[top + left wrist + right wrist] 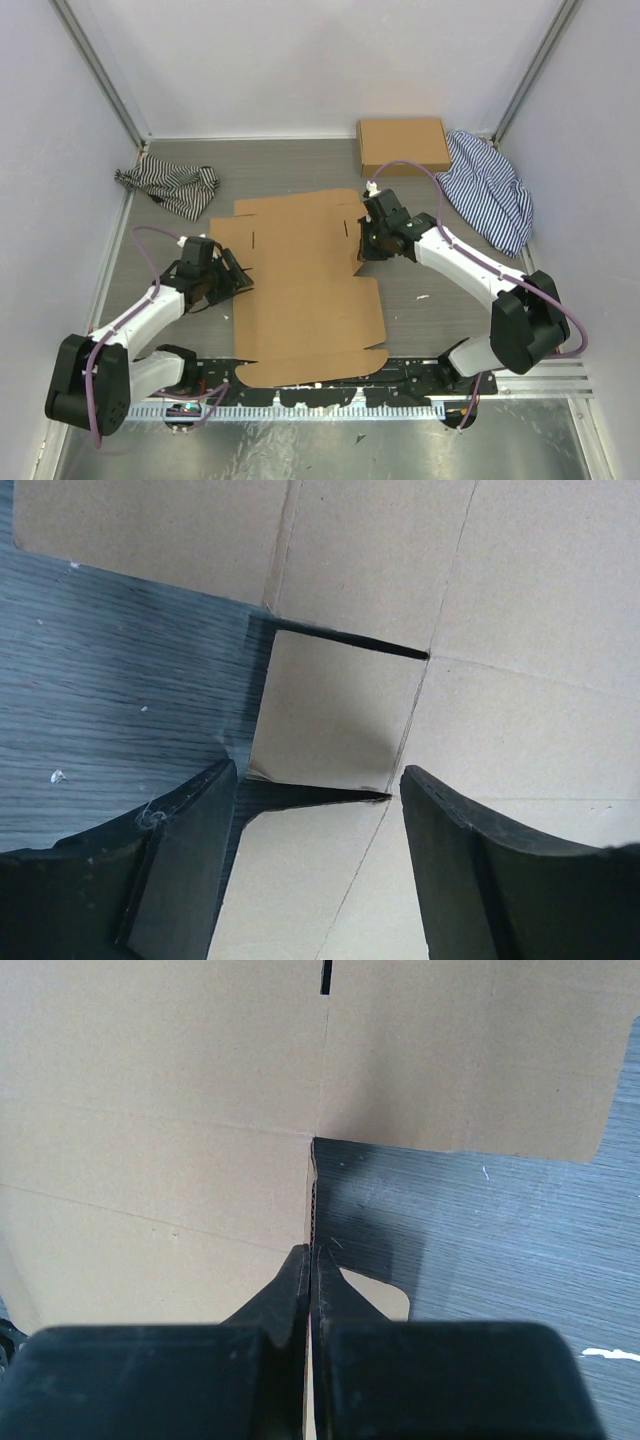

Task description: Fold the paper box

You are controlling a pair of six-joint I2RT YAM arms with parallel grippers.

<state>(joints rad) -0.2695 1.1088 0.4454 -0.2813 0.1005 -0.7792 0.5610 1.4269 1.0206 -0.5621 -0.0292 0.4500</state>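
The paper box lies unfolded and flat on the grey table, a brown die-cut sheet with flaps, slits and crease lines. My left gripper is open at the sheet's left edge. In the left wrist view its fingers straddle a side flap between two slits, one finger over the table and one over the cardboard. My right gripper is at the sheet's right edge. In the right wrist view it is shut on the edge of a panel, with the corrugated edge running in between the fingers.
A second neat brown cardboard box sits at the back right. A blue striped cloth lies at the right beside it, and a dark striped cloth at the back left. White walls close in three sides.
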